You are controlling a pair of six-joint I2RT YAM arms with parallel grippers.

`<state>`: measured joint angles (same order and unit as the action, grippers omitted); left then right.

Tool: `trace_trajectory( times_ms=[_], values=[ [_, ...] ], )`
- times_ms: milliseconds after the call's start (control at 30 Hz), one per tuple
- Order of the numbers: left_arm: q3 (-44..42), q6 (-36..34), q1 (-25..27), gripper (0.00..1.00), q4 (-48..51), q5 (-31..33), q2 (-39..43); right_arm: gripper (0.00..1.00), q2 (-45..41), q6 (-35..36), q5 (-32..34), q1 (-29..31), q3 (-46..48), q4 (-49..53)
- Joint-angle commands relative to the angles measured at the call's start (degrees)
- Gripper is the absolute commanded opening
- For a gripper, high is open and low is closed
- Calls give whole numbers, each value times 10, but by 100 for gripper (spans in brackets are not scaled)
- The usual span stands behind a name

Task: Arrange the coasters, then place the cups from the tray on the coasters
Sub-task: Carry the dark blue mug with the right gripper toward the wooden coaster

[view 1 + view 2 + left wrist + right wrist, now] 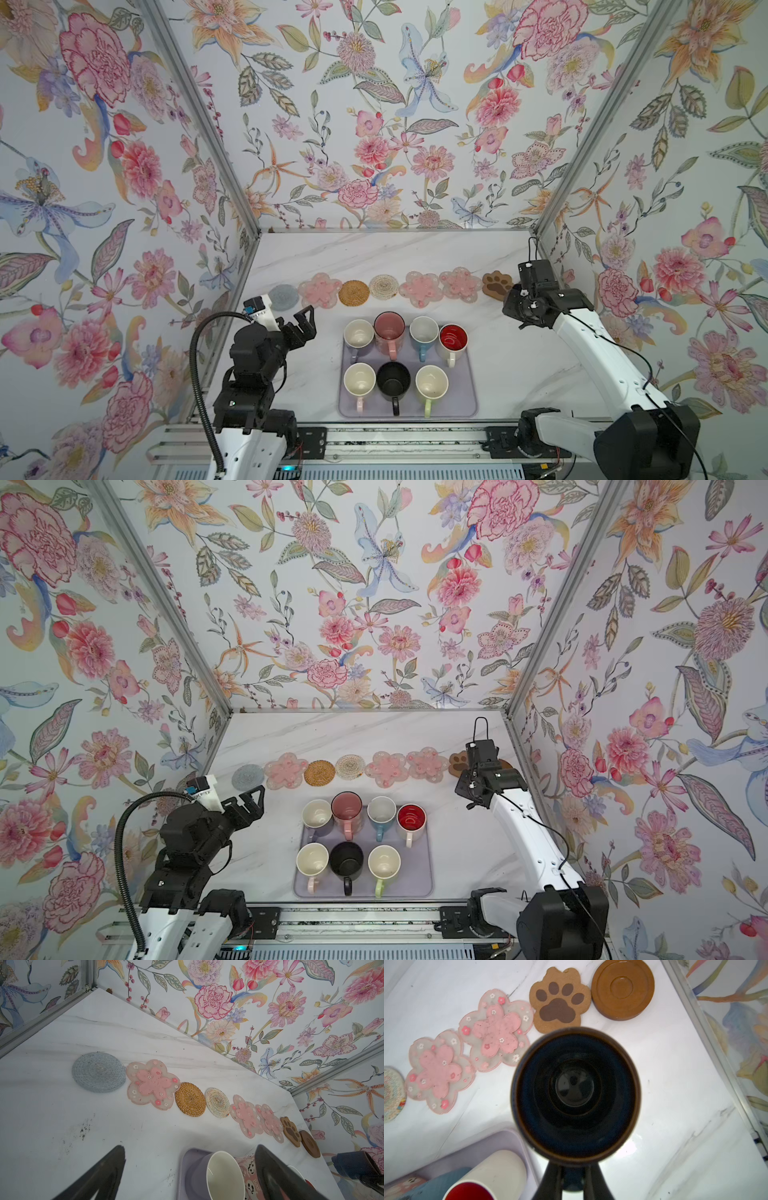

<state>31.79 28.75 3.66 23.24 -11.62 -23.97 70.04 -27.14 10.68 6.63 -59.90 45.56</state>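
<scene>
Marble counter [675,1105]: right hand [572,1176], clamped on navy mug [575,1093] by its handle, sits just short of bare brown disc coaster [623,989], rightmost in coaster row [386,286]; left hand [297,324] wide, farther off.

Top views: stereo pair, high up, facing down + fwd to back wall [374,124]. Both share whole table [523,374], tray [463,397], coaster row [383,286].
L wrist cam: low, oblique along same row from grey coaster [98,1072] end.
R wrist cam: steep down, v. close into navy mug [574,1093]. Paw coaster [560,1000] also in L wrist view.
</scene>
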Motion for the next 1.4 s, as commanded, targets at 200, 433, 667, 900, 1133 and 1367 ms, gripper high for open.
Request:
trace_trajectory(
  times_ms=[200,433,667,900,1133,1367],
  values=[
    [-6,-4,0,99,-11,-6,2,0,69,51,13,-66,-10,-126],
    [-6,-5,0,99,-15,-13,-4,0,134,74,14,-114,-24,-172],
    [-7,-5,0,99,-16,-13,-8,0,197,93,15,-148,-54,-190],
    [-9,-5,-1,99,-18,-16,-7,0,226,116,12,-169,-72,-201],
    [-8,-5,-1,99,-17,-19,-9,0,255,117,-1,-182,-85,-222],
    [-9,-5,0,99,-18,-18,-6,0,286,117,-11,-187,-103,-231]
  ],
)
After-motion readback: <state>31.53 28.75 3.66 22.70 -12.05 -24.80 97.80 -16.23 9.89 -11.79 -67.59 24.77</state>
